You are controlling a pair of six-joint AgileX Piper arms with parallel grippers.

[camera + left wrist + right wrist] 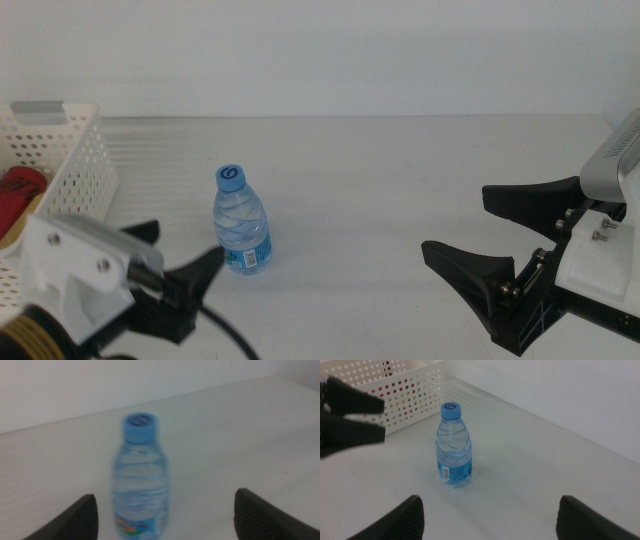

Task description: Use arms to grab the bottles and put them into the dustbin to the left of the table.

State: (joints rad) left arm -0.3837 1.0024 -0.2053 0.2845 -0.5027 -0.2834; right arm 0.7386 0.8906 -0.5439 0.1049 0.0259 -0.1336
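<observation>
- Bottle point(242, 222) first: we see the small clear water bottle with its blue cap standing upright on the worktop point(400, 180), a little to the right of the dustbin point(70, 160) and apart from it.
- Our left end effector point(175, 262) sits low at the near left, its dark jaws spread wide and empty. In the left wrist view the bottle point(140, 480) stands straight ahead, between the two jaw tips but beyond them, so nothing touches it yet.
- We judge that spread as deliberate: the gap is clearly wider than the bottle, leaving room to slide in around the body before closing.
- The aim looks low, near the label rather than the cap. A hold there should keep a light upright bottle from tipping.
- Our right end effector point(490, 240) waits at the right side, jaws also spread and empty, well apart from the bottle. Its wrist view shows the bottle point(454, 447) with the dustbin point(395, 390) beyond it.
- We take it that the left arm works this one because it is nearer both the bottle and the dustbin.
- Inside the dustbin something red point(20, 195) already lies against the perforated wall, so part of the job looks done.
- Next we would need a short forward reach, a firm but gentle squeeze on thin plastic, then a lift clear of the dustbin's rim.
</observation>
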